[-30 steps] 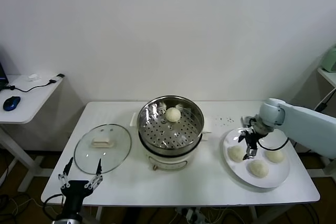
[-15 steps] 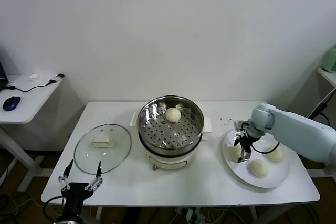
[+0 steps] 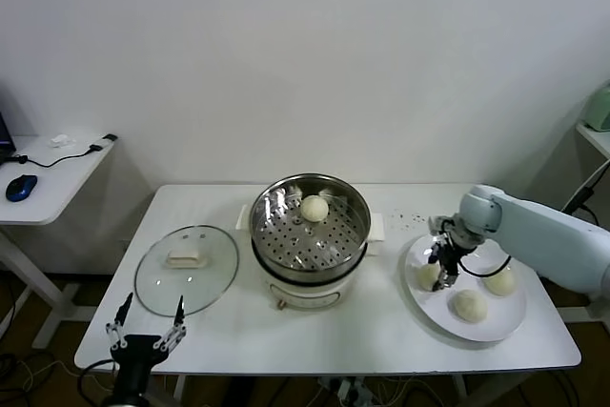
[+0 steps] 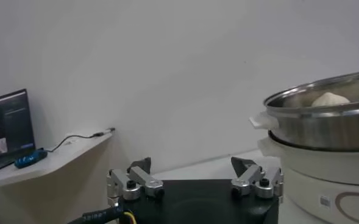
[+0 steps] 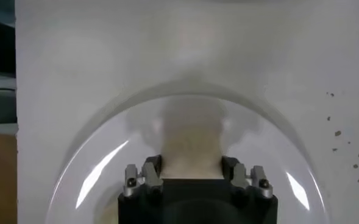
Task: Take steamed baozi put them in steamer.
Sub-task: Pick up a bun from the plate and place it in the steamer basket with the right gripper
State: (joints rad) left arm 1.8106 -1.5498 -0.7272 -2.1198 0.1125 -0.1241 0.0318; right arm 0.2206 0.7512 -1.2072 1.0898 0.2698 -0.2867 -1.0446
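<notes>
right gripper (image 3: 443, 270) just came down onto plate (image 3: 496, 329), jaws now closed on a bun (image 5: 190, 152) | two buns (image 3: 469, 306) left on plate, one in steamer (image 3: 310, 226) | lift next | left gripper (image 3: 145, 325) held up, wide open

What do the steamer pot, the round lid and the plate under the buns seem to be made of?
The steamer looks like polished stainless steel: it mirrors the room, and its floor is perforated. Its base seems to be white plastic. The lid looks like clear glass, since the table shows through it, with a white handle. The plate is glossy white, perhaps ceramic or plastic; its streak highlights do not settle which.
</notes>
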